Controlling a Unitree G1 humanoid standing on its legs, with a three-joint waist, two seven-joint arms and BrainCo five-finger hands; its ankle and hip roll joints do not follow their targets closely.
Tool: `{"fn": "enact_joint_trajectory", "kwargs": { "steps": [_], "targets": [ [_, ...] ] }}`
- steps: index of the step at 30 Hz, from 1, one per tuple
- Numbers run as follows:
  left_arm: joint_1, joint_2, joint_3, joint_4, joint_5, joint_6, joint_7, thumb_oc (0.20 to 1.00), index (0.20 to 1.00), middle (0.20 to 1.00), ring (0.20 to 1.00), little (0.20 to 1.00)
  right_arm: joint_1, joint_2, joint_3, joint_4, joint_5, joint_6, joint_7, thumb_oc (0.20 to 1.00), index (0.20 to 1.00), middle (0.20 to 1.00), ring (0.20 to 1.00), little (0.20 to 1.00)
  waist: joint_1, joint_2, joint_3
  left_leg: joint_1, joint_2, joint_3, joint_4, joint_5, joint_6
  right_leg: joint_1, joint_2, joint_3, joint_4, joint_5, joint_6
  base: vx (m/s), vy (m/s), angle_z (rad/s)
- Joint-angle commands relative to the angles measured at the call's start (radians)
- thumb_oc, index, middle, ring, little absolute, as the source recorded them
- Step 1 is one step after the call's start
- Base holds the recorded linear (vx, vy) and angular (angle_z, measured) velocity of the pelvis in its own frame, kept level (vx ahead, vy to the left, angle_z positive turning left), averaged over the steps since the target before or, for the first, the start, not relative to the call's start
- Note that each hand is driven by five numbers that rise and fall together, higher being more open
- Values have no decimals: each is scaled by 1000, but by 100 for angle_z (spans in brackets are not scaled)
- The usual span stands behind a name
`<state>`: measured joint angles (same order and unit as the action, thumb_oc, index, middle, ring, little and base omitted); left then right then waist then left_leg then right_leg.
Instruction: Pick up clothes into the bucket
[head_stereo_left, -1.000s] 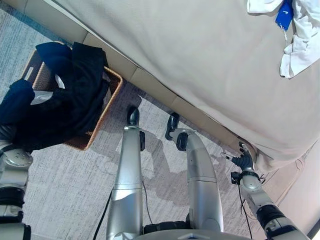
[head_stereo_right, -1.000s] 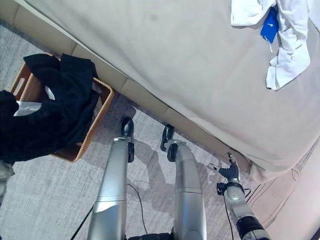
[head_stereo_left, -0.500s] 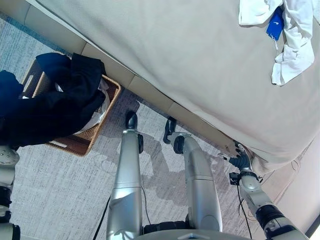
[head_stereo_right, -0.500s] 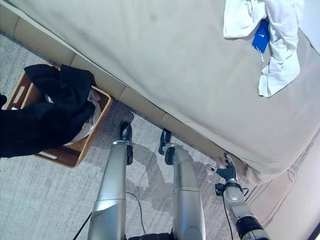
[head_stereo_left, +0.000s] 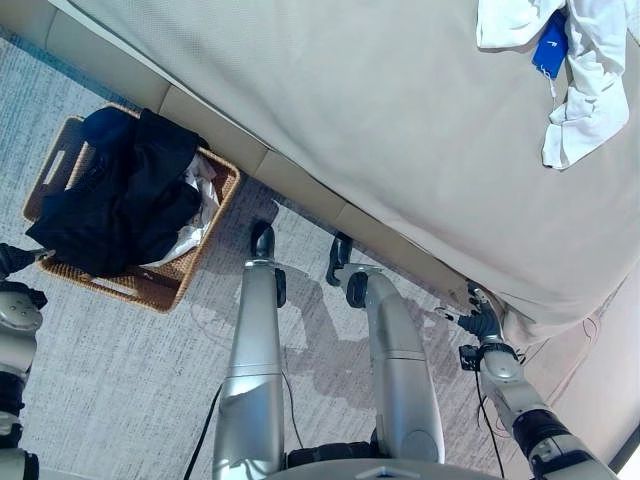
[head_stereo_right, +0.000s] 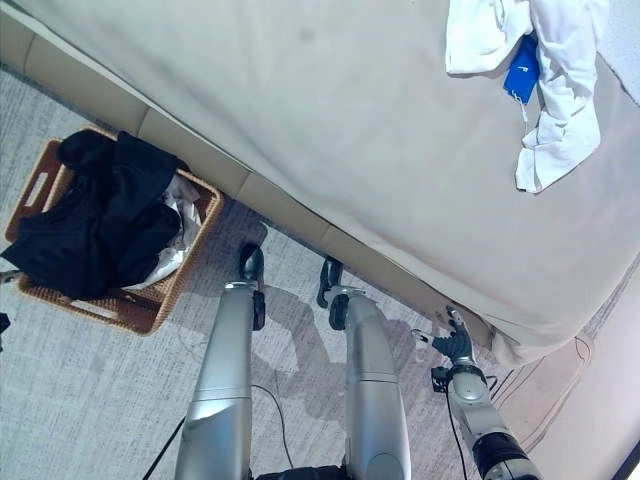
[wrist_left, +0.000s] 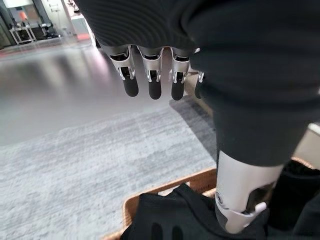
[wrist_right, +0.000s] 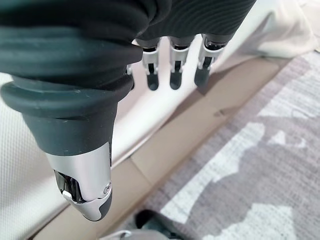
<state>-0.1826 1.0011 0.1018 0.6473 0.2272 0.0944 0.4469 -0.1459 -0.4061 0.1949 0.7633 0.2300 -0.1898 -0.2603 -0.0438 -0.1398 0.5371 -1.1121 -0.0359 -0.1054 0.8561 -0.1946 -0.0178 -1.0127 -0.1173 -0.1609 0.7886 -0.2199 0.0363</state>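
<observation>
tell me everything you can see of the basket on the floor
The basket is a brown woven rectangular one with a slot handle cut in its far end wall. It stands upright on the grey carpet, close beside the base of the bed. Dark clothes are heaped in it, draping over its rim, with a pale cloth beneath. The left hand hangs open above it.

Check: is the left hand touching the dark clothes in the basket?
Apart. The left wrist view shows the left hand open, fingers straight above the dark clothes.
</observation>
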Motion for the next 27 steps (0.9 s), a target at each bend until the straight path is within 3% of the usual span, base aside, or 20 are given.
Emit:
{"fn": "enact_joint_trajectory", "kwargs": {
  "steps": [1,4,7,9,10,11,13,17,20,21,23,25,27],
  "targets": [
    [60,-6,58,16,5,4,-10,1000,1000,1000,1000,1000,49,-45,-41,-10,10,30,7,1000,1000,1000,1000,1000,18,8,-17,36,-19,11,-62,4,47,28,-13,40,-155,138,66,-7,-1,-3],
    [69,-67,65,-1,-50,-18,-2,1000,1000,1000,1000,1000,50,-43,-54,-30,0,37,3,1000,1000,1000,1000,1000,20,19,-17,42,-21,15,-71,10,47,27,-15,43,-149,134,64,-6,-4,-4],
    [89,-216,72,-97,-174,-92,39,1000,1000,1000,1000,1000,54,-45,-88,-105,-12,28,-25,1000,1000,1000,1000,1000,19,40,-17,71,-27,24,-102,23,45,44,-21,48,-153,129,61,0,-4,-2],
    [95,-334,49,-166,-302,-181,58,1000,1000,1000,1000,1000,50,-53,-96,-163,-47,20,-51,1000,1000,1000,1000,1000,21,59,-17,103,-34,34,-133,35,45,60,-26,52,-153,123,58,0,0,0],
    [95,-335,49,-166,-302,-181,58,1000,1000,1000,1000,1000,50,-53,-96,-163,-47,20,-51,1000,1000,1000,1000,1000,21,59,-17,104,-34,33,-134,35,45,60,-26,52,-153,123,58,-8,-2,5],
    [87,-431,-12,-196,-496,-297,-8,1000,1000,1000,1000,1000,34,-65,-93,-221,-59,-3,-63,1000,1000,1000,1000,1000,22,78,-17,150,-42,41,-172,48,44,86,-31,59,-155,117,55,-8,13,4],
    [80,-507,-74,-126,-618,-318,-101,1000,1000,1000,1000,1000,21,-77,-85,-263,-70,-20,-56,1000,1000,1000,1000,1000,21,95,-17,198,-50,54,-206,61,45,120,-33,69,-155,109,48,-8,12,10],
    [77,-579,-164,-61,-589,-315,-144,1000,1000,1000,1000,1000,1,-62,-76,-286,-72,-38,-52,1000,1000,1000,1000,1000,24,117,-17,297,-58,68,-286,84,46,188,-33,87,-171,99,41,3,-14,-6],
    [86,-659,-221,21,-570,-310,-187,1000,1000,1000,1000,1000,-22,-35,-63,-360,-83,-56,-40,1000,1000,1000,1000,1000,26,147,-17,442,-62,70,-403,126,39,313,-35,98,-224,88,35,-4,-116,-8],
    [93,-695,-225,74,-562,-310,-188,1000,1000,1000,1000,1000,-45,-27,-61,-390,-100,-57,-45,1000,1000,1000,1000,1000,30,167,-17,515,-57,73,-481,179,36,375,-37,88,-277,120,28,-46,-117,-2],
    [93,-695,-226,74,-562,-310,-188,1000,1000,1000,1000,1000,-44,-27,-61,-391,-100,-57,-45,1000,1000,1000,1000,1000,30,168,-17,517,-56,72,-483,180,36,377,-37,87,-280,121,28,-14,-62,0],
    [106,-743,-219,131,-546,-313,-160,1000,1000,1000,1000,1000,-72,-27,-66,-432,-129,-61,-68,1000,1000,1000,1000,1000,34,193,-17,630,-51,70,-563,203,27,467,-37,86,-315,121,27,59,-99,2],
    [118,-770,-228,176,-474,-324,-97,1000,1000,1000,1000,1000,-117,-50,-63,-420,-215,-56,-134,1000,1000,1000,1000,1000,49,217,-66,725,-49,58,-652,224,18,535,-30,82,-347,113,26,113,-120,5]
  ]
}}
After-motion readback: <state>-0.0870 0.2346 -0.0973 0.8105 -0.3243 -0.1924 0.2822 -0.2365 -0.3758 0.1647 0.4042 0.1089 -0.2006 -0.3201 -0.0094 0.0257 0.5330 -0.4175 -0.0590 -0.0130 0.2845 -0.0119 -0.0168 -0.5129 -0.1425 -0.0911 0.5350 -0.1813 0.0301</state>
